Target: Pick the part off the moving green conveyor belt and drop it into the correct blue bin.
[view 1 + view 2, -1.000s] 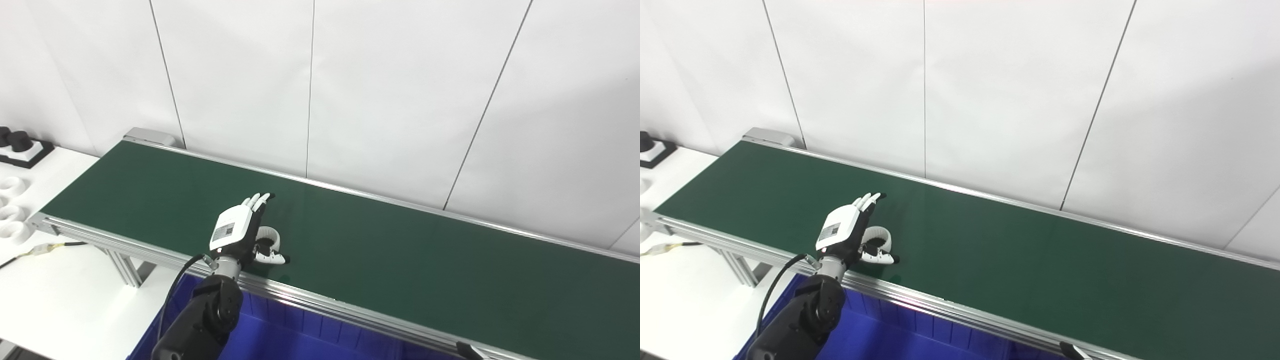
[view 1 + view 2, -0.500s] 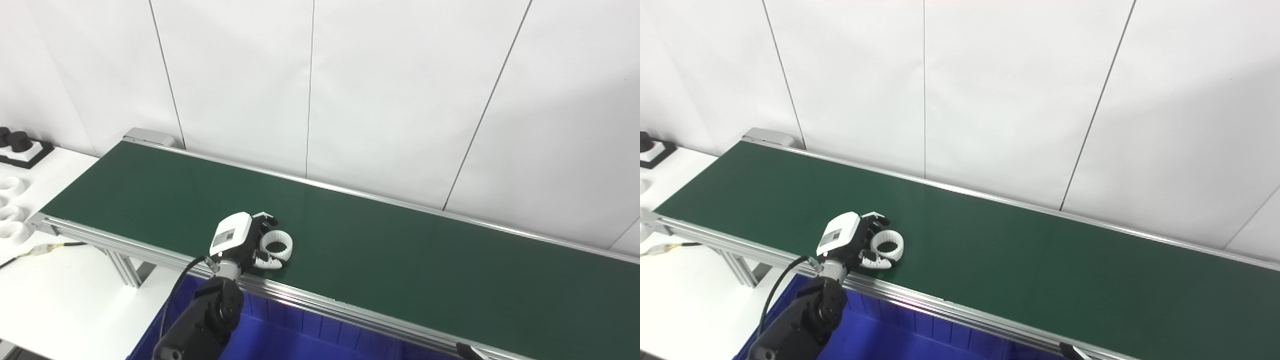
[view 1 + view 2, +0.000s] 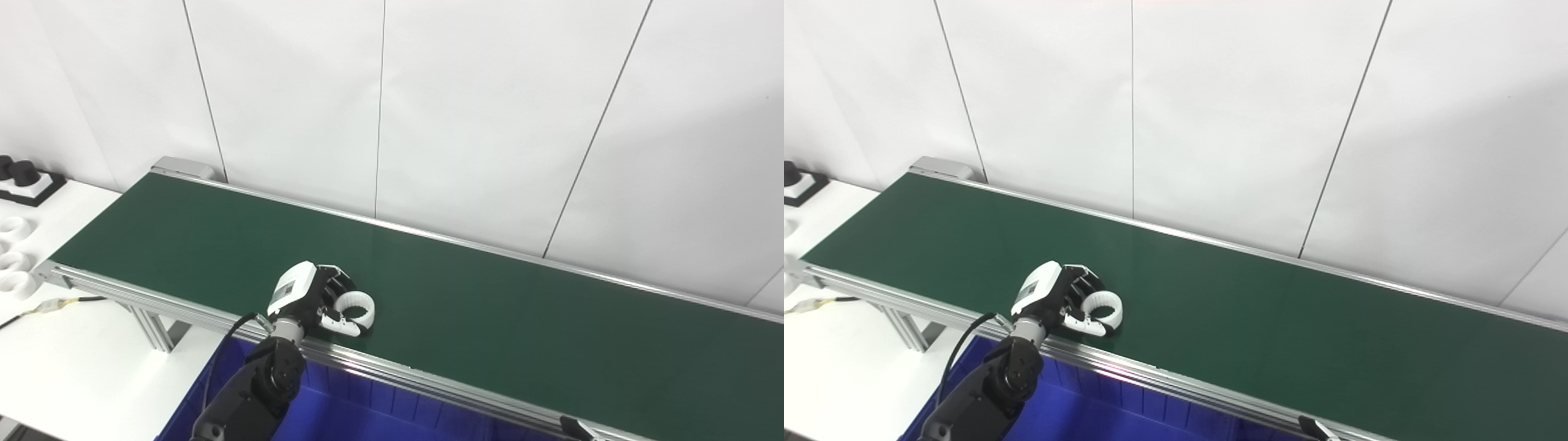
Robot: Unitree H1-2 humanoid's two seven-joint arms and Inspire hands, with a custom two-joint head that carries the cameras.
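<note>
- One blue bin (image 3: 343, 416) shows at the bottom edge, nearest the camera, just below the belt's near rail; only part of it is in view.
- One arm comes in from the lower left, and its left hand (image 3: 303, 294) lies on the near edge of the belt. At the bottom right edge a small dark tip (image 3: 572, 424) shows, probably the right hand; whether it is open or closed cannot be told.
- The fingers (image 3: 335, 283) of the left hand are curled round the part (image 3: 356, 304), with the thumb against its near side, so the hand has closed on it.
- One part is on the belt: a white ring with a dark hollow middle, short and wide. It lies flat, its opening facing up, and it has no clear long axis.
- One green conveyor belt (image 3: 490, 306) runs from the upper left to the lower right, edged by silver rails.
- On the white counter (image 3: 73, 355) at far left lie three white rings (image 3: 13, 264) like the part, cut by the picture's edge, and farther back a dark tray (image 3: 27, 184) with two black pieces on a white base.
</note>
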